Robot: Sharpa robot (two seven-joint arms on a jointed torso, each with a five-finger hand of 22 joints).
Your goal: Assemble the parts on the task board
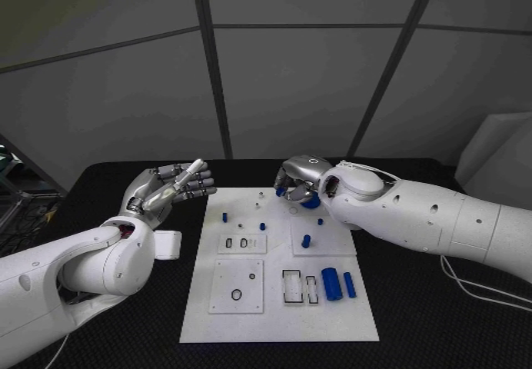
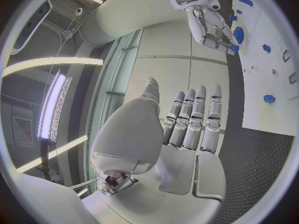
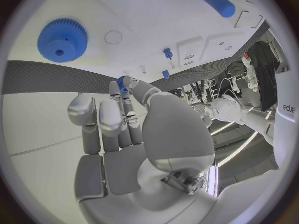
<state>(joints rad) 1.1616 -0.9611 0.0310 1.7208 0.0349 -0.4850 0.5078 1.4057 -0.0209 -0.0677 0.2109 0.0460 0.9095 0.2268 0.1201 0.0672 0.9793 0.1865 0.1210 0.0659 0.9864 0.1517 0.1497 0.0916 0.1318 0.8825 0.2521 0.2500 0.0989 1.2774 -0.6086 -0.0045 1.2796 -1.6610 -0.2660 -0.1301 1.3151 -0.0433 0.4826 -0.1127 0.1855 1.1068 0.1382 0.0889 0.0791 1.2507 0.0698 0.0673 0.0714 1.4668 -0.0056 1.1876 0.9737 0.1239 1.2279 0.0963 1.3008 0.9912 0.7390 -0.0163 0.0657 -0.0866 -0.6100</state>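
At the task board (image 1: pixel 277 323)'s upper edge, the right hand (image 1: pixel 297 183) is pinching what looks like a small blue gear (image 3: pixel 121 82), while the left hand (image 1: pixel 166 188) is hovering empty with fingers spread at centre left.

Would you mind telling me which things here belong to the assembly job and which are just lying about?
Job: board; blue gear; blue cylinders; small pegs on the board; right hand, pinching what looks like a small blue gear; left hand, raised and holding nothing.

Lying about: white cable on the table.
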